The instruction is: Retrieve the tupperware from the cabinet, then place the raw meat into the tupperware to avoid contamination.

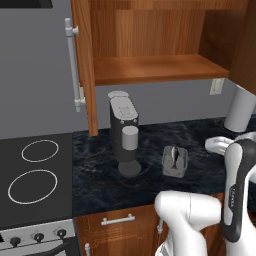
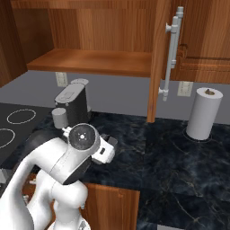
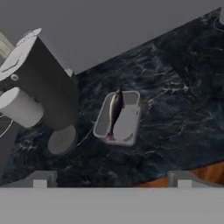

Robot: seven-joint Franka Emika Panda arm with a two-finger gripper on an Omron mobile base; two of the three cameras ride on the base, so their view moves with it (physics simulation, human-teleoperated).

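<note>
The tupperware (image 3: 118, 118) is a small grey semi-clear box on the dark marble counter, just right of the coffee machine; it also shows as the tupperware (image 1: 175, 161) in the left base view. The raw meat (image 3: 114, 111), a thin pointed sliver with a pinkish end, lies inside it lengthwise. My gripper (image 3: 111, 180) hovers to the right of the box, open, with nothing between its fingertips (image 3: 40, 179). The cabinet (image 1: 160, 67) above the counter stands open with a bare shelf, its door (image 1: 82, 65) swung out; from the right it shows as the cabinet (image 2: 90, 60).
A black coffee machine (image 1: 124, 135) stands left of the box, close to it. A white paper-towel roll (image 2: 203, 113) is at the back right. The stove top (image 1: 32, 175) lies to the left. The counter's front edge (image 3: 205, 173) runs near the box.
</note>
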